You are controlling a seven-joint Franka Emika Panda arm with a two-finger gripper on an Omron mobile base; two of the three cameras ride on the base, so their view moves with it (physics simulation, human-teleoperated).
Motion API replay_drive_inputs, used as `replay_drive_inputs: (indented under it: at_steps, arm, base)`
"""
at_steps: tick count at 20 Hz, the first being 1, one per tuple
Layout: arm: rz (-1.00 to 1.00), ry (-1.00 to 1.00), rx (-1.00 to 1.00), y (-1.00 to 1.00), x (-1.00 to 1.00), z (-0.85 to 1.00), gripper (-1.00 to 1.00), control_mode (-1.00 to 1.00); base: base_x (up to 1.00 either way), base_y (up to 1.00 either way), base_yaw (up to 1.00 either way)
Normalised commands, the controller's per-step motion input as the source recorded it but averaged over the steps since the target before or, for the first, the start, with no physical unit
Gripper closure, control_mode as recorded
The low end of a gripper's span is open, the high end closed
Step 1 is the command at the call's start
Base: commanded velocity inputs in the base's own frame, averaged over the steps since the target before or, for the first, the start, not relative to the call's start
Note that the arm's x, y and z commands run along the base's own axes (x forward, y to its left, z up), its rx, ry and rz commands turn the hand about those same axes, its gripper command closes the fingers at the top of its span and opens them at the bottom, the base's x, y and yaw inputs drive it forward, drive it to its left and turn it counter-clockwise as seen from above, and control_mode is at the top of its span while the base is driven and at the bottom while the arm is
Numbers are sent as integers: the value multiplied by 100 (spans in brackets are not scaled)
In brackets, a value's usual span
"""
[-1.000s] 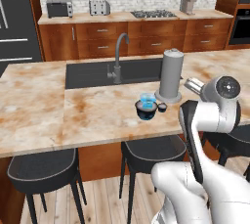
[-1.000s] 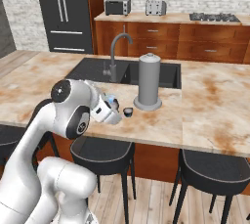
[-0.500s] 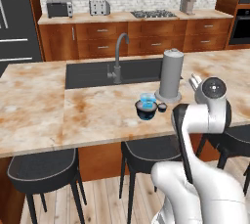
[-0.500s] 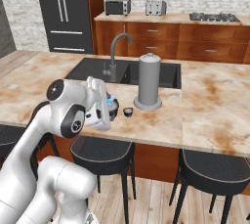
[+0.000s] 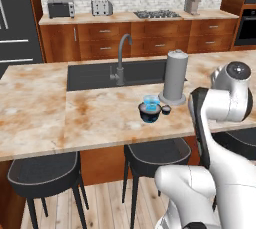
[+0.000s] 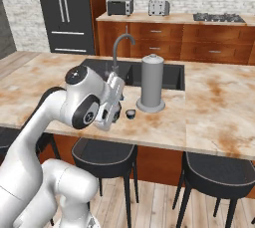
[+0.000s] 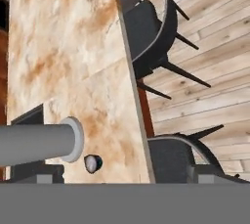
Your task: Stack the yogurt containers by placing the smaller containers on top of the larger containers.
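The dark navy tub (image 5: 150, 115) stands on the island counter with the light-blue cup (image 5: 151, 101) sitting on top of it. Just right of them is the tiny dark cup (image 5: 166, 109), also seen from the other side (image 6: 130, 114) and at the lower left of the hand view (image 7: 92, 163). My gripper (image 7: 125, 176) is open and empty, its fingertips (image 7: 46, 173) far apart. In the right base view my hand (image 6: 112, 97) hangs over the counter's front edge, left of the tiny cup, and hides the tub.
A tall grey cylinder (image 5: 174, 75) stands right behind the cups, in front of the sink (image 5: 95, 75) and its faucet (image 5: 121, 58). Black stools (image 5: 155, 155) stand under the counter's front edge (image 7: 132, 96). Bare marble counter (image 5: 45, 108) stretches to the left.
My arm has swung a little and its elbow has risen. The hand stays near the cups with the jaws open. The cups have not moved.
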Motion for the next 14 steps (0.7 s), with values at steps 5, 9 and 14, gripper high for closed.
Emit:
replay_drive_inputs:
  at_steps: [5, 9, 14]
  arm:
    - [-14, -3, 40, -7, 2, 4, -100, -100]
    - [-6, -5, 40, -4, -8, 0, -100, -100]
    - [-1, -12, 33, 0, -24, -14, -100, -100]
  base:
    - [0, 0, 0]
    - [0, 0, 0]
    - [0, 0, 0]
